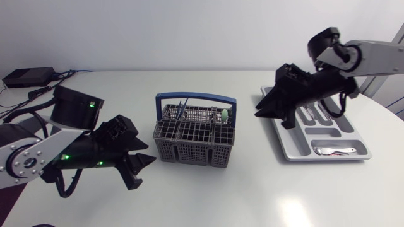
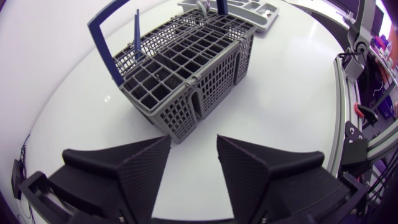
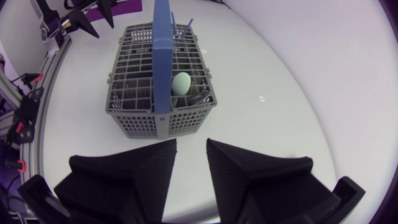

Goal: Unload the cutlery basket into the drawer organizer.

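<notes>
Head view: the basket [image 1: 194, 135] sits pretty much mid-table [image 1: 252, 189]. It's a grey plastic grid box split into small cells, with a blue handle [image 1: 196, 97] arching over it. A thin blue stick [image 1: 182, 109] pokes up from a back cell and a pale green rounded piece [image 1: 224, 115] stands near the right end. The organizer [image 1: 287, 144] is a light grey tray off to the right, well apart from the basket, with a few pieces of cutlery [image 1: 334, 150] already in its slots. The right gripper [image 1: 273, 116] hangs over the tray's left end, pointing toward the basket. The left gripper [image 1: 140, 165] is low, just left of the basket. Both have their fingers spread, nothing in them.

Left wrist view: the left gripper's fingers [image 2: 146, 168] are wide apart with only bare table between. The basket [image 2: 186, 71] is right ahead, one corner toward the camera. Here you get the mesh side walls and the dark cells up close, and the blue stick [image 2: 137, 31] standing by the handle. A bit of the organizer [image 2: 252, 9] peeks out beyond the basket. I can't spot the green piece from here.

Right wrist view: fingers [image 3: 245, 171] parted too, empty. The basket [image 3: 158, 99] is seen end-on with the handle [image 3: 162, 43] running straight away from the gripper. The green piece [image 3: 181, 83] is plain here, an egg-shaped end sticking up from a near cell right beside the handle. The organizer shows only as a sliver of edge at the bottom, between the fingers.
</notes>
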Controlling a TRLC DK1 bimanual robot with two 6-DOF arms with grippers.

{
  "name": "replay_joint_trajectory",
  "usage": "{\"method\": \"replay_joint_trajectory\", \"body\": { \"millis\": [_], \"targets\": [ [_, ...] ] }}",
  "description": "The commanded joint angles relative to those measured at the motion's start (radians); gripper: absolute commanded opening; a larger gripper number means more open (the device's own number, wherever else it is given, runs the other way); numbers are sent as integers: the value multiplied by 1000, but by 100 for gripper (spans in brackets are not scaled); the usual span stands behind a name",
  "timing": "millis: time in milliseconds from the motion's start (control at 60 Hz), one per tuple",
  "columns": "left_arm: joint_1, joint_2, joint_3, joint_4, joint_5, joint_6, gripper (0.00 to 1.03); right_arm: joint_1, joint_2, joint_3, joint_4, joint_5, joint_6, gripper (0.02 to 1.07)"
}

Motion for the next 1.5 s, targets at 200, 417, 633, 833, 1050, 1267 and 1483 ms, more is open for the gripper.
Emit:
{"method": "replay_joint_trajectory", "body": {
  "millis": [200, 417, 633, 833, 1050, 1267, 1483],
  "targets": [
    [29, 108, -2, 69, 31, -46, 16, 94, 275, 147, 134, -11, 284, 8],
    [48, 147, -4, 104, 31, -43, 16, 85, 341, 208, 222, 4, 402, 8],
    [69, 167, -1, 139, 40, -46, 16, 62, 394, 271, 239, -40, 451, 8],
    [77, 202, 15, 182, 40, -52, 16, 85, 414, 291, 139, -125, 399, 8],
    [109, 275, 50, 241, 47, -57, 16, 91, 371, 240, 55, -166, 324, 8],
    [138, 363, 116, 279, 59, -58, 16, 103, 288, 141, 26, -168, 278, 8],
    [164, 463, 211, 294, 80, -69, 16, 115, 173, 1, 26, -157, 268, 8]
  ]
}}
